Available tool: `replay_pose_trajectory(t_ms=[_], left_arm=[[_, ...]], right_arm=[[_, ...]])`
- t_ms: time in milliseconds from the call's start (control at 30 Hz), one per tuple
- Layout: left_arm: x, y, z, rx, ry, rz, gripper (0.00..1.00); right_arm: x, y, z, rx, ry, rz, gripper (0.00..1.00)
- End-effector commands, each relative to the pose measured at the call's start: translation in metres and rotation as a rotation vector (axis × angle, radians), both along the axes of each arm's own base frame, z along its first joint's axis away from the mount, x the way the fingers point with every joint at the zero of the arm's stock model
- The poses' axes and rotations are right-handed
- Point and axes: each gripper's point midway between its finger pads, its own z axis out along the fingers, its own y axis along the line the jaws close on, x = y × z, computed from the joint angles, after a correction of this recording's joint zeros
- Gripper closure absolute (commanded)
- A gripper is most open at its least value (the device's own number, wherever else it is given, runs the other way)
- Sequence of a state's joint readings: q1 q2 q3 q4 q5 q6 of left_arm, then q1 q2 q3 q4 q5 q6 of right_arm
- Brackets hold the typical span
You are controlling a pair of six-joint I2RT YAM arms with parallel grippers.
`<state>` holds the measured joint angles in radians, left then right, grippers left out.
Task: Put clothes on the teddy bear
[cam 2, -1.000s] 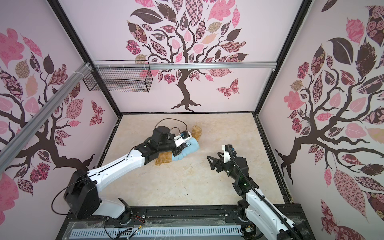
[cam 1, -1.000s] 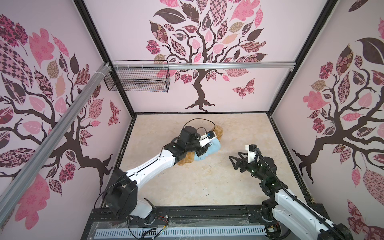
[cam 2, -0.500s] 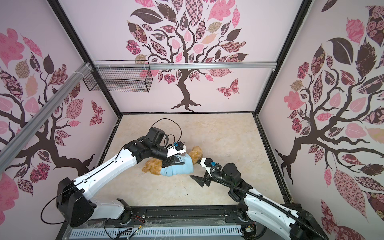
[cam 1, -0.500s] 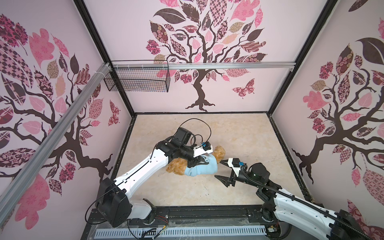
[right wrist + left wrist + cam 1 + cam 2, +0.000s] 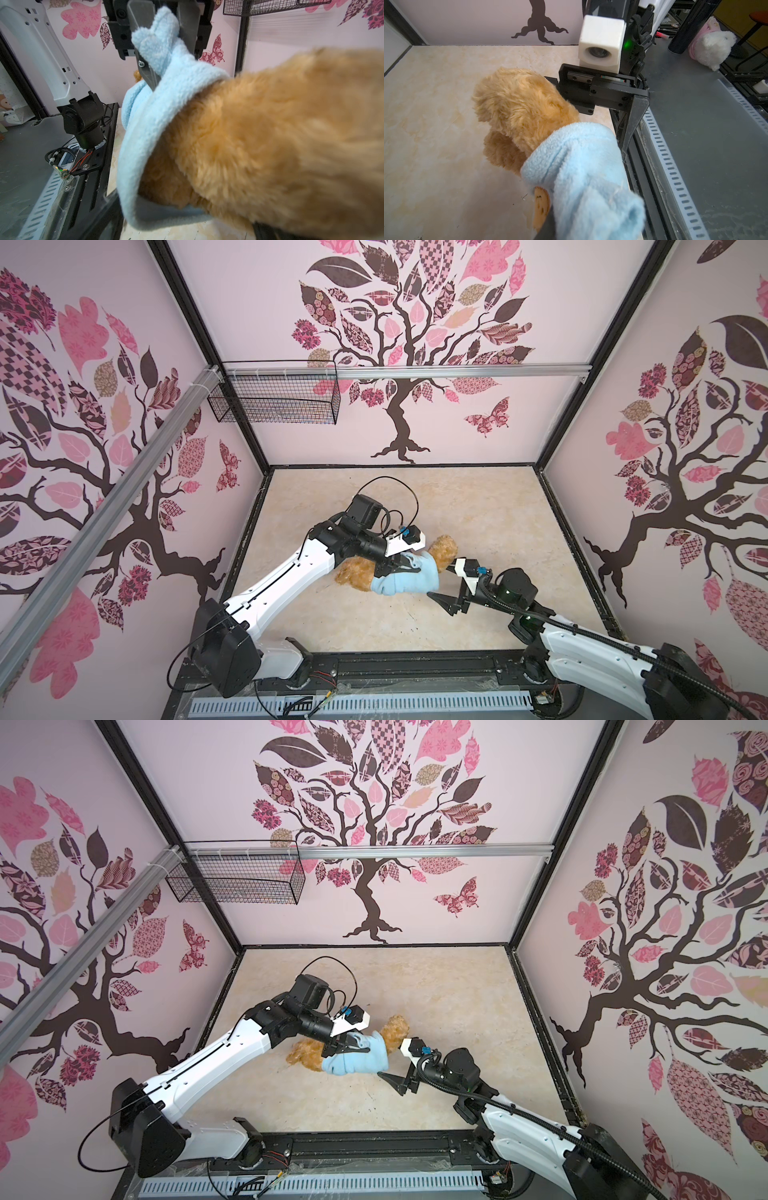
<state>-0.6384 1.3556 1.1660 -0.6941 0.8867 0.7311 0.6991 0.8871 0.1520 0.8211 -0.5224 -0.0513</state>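
Observation:
The golden-brown teddy bear [image 5: 444,548] [image 5: 395,1029] is held up above the marble table, head to the right, legs [image 5: 353,577] to the left. A light-blue shirt [image 5: 409,580] [image 5: 359,1060] covers its trunk up to the neck. My left gripper [image 5: 399,567] [image 5: 348,1047] is shut on a fold of the shirt [image 5: 158,35] over the bear's back. My right gripper [image 5: 444,585] [image 5: 395,1064] is open, its fingers on either side of the bear's head [image 5: 270,145] at the shirt collar [image 5: 145,135]. The left wrist view shows the head [image 5: 519,104], the shirt [image 5: 581,166] and one right finger [image 5: 631,124].
A black wire basket [image 5: 272,400] hangs from the aluminium rail on the back wall. The table ends in a black frame [image 5: 415,664] along its front edge. Papered walls close in the left, back and right. A white plush [image 5: 714,47] lies outside the cell.
The left arm has pulled the bear and shirt from mid-table toward the front. The right arm has risen slightly and reached left to the bear's head, its jaws a little wider.

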Motion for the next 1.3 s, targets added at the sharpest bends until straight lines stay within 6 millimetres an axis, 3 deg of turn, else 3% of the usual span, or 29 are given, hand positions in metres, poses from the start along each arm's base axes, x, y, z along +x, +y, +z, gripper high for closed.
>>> replay_pose_trajectory(t_ms=[0,267,600,700,867,1067,1267], left_arm=[[-0.014,-0.004,0.008,-0.056,-0.015,-0.087,0.82],[-0.017,-0.009,-0.007,-0.019,-0.005,-0.108,0.82],[-0.024,-0.019,0.002,-0.080,-0.021,-0.127,0.80],[-0.026,-0.018,-0.004,-0.061,-0.026,-0.130,0.78],[-0.029,-0.007,-0.013,0.004,-0.048,-0.119,0.68],[-0.027,0.008,-0.009,0.054,-0.143,-0.058,0.44],[-0.026,0.032,0.005,0.108,-0.238,0.055,0.38]], right_arm=[[-0.009,0.004,0.028,0.061,-0.113,0.058,0.09],[-0.019,0.008,0.030,0.064,-0.127,0.111,0.10],[-0.013,0.026,0.009,0.034,-0.072,0.131,0.17],[-0.010,0.034,0.008,0.035,-0.067,0.124,0.28],[0.000,0.030,0.004,0.018,-0.067,0.050,0.65],[0.001,0.020,-0.003,-0.034,-0.103,0.004,0.74],[0.000,0.014,-0.003,-0.076,-0.147,-0.020,0.84]])
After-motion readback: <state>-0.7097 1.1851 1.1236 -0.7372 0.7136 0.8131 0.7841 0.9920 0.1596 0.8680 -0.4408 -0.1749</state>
